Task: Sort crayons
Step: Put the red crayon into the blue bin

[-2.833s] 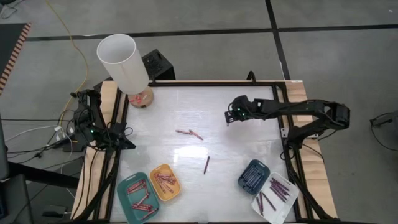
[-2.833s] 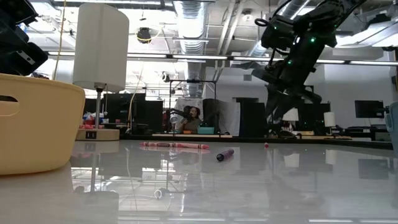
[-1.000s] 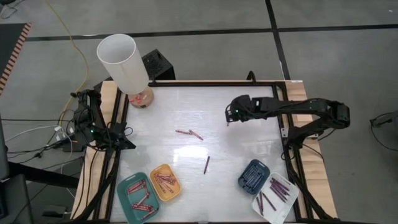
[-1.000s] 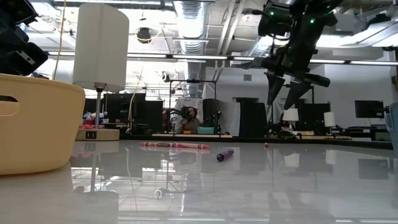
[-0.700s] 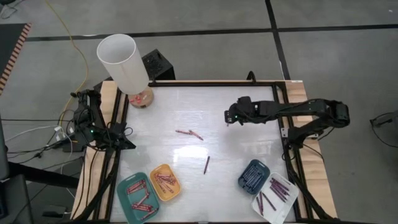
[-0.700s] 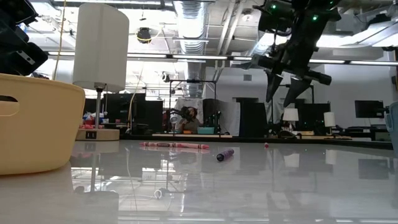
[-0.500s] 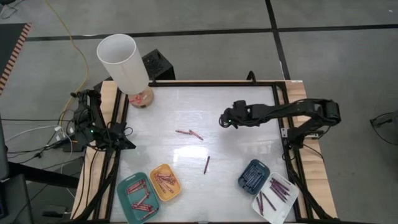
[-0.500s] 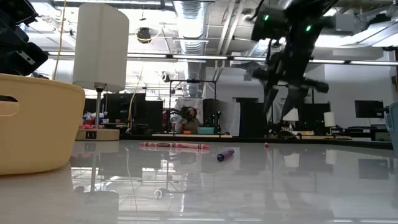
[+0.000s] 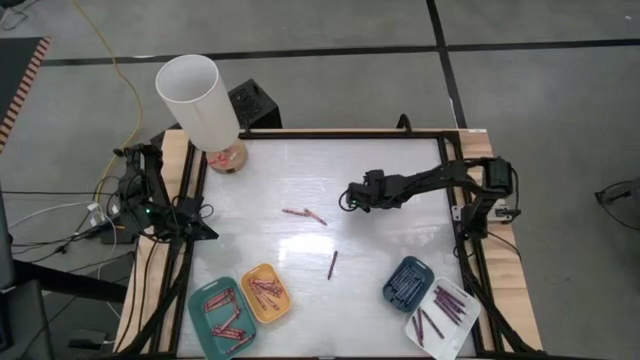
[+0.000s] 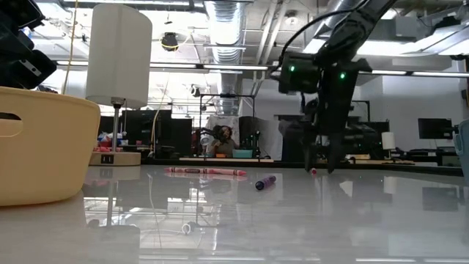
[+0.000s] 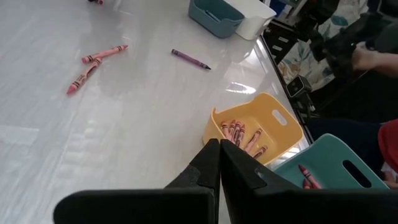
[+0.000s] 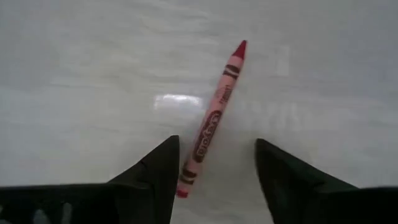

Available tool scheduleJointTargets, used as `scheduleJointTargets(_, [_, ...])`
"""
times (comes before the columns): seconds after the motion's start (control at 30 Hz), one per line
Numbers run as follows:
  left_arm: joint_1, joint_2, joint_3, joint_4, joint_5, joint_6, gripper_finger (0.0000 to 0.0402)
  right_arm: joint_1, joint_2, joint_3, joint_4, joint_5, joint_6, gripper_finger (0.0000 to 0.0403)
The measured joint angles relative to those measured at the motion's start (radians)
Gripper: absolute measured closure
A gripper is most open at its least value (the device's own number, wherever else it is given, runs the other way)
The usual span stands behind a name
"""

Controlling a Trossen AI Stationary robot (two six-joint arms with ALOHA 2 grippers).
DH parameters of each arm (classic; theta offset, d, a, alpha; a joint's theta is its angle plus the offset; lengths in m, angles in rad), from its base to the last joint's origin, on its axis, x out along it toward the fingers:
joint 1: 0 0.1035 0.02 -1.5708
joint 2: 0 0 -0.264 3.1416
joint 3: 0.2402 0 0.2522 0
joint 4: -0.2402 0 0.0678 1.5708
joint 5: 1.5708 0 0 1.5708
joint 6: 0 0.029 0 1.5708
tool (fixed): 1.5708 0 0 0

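1. The left gripper (image 11: 219, 163) is held at the left edge of the table (image 9: 270, 170), well apart from the loose crayons. Its two fingers are pressed together with nothing between them.
2. Just ahead of that gripper, a yellow tray (image 11: 281, 118) with pink and red crayons in it is seen. A teal tray (image 11: 348, 163) with red crayons lies just beside it.
3. A pair of pink-red crayons (image 9: 303, 213) lies on the bare table, near the right gripper on the side towards the left arm. The two are touching at one end.
4. A single purple crayon (image 9: 332, 264) lies alone, farther from the right gripper than the pair, towards the front edge of the table.
5. The right gripper (image 12: 216, 149) is held low over the middle of the table, pointing down, with its fingers about half open and nothing gripped.
6. A red crayon (image 12: 214, 121) lies flat on the table in the gap between those fingers. It is set at a slant to them, with its pointed tip away from the wrist. Its blunt end lies nearer one finger than the other, and it cannot be told whether that finger is touched.
7. In the high view this crayon is hidden beneath the gripper.
8. Well apart from the right gripper, at the front right corner, a dark-blue tray (image 9: 391, 289) with dark crayons is seen. A white tray (image 9: 468, 318) with purple crayons lies just beside it.
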Motion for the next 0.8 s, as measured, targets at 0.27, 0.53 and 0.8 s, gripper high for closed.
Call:
scheduleJointTargets(0.27, [0.000,0.000,0.000,0.000,0.000,0.000,0.0401,-0.004,0.067,0.006,0.023,-0.011,0.041,0.0220])
scheduleJointTargets(0.53, [0.000,0.000,0.000,0.000,0.000,0.000,0.0401,0.004,0.060,0.004,0.016,-0.021,0.046,0.0339])
scheduleJointTargets(0.8, [0.000,0.000,0.000,0.000,0.000,0.000,0.0401,0.023,0.061,0.003,0.016,-0.019,0.035,0.0398])
